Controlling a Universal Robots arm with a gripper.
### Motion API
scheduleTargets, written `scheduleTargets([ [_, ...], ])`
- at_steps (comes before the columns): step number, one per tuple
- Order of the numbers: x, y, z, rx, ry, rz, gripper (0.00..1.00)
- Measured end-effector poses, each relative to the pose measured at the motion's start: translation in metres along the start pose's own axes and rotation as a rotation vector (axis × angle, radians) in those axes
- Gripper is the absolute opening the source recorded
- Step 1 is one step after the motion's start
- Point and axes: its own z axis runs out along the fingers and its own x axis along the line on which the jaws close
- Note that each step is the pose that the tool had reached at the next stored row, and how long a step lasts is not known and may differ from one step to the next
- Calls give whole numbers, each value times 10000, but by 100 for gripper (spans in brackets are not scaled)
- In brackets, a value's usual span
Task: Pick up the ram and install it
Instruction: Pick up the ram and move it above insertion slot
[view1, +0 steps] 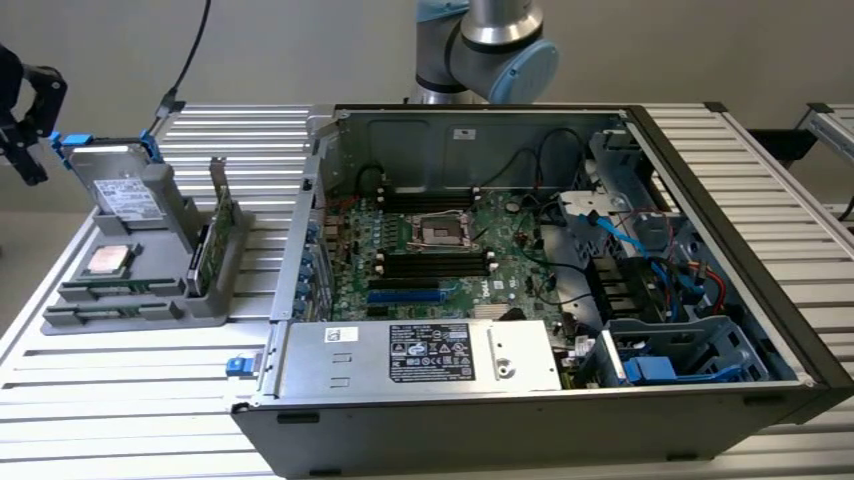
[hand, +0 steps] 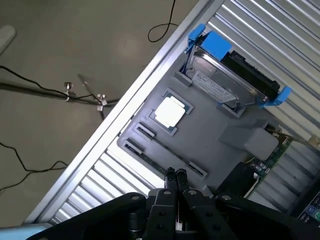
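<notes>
Gripper (hand: 175, 173) first: fingers pressed fully together, pinching nothing, hanging over the gray holder (hand: 210, 131) on the side away from the hard drive (hand: 227, 82), tips lined up in the wrist view with the long thin slots there. Can't tell about contact from that angle. Found the ram (hand: 170, 151) parked on edge in one of those slots, just beside the CPU chip (hand: 170, 111), so not picked up yet. Same ram (view1: 120, 289) in the exterior view as a thin green strip along the holder's near side, over on the exterior view's left and well apart from the open PC case (view1: 534, 435). Second slot of the same kind right next to it, nearer the holder's rim; too thin to say whether filled. Also on the holder: that hard drive with blue rails propped up at the back, plus a green card (view1: 210, 245) with a silver bracket standing upright on the side toward the case. Inside the case: motherboard (view1: 494, 250) lying flat, long black memory slots (view1: 434, 262) flanking the CPU socket (view1: 441, 232), silver power supply (view1: 414, 355) along the wall nearest the exterior camera. All of it on a ribbed metal desk (view1: 134, 400), arm (view1: 487, 40) rising behind the case. Past the desk edge in the wrist view, bare floor (hand: 50, 50) and a few loose black cables (hand: 35, 89).
</notes>
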Motion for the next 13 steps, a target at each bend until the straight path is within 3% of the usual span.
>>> scheduleTargets([
  [9, 0, -1, 17, 48, 110, -1636, 10],
  [13, -1, -2, 31, 119, 109, -2372, 10],
])
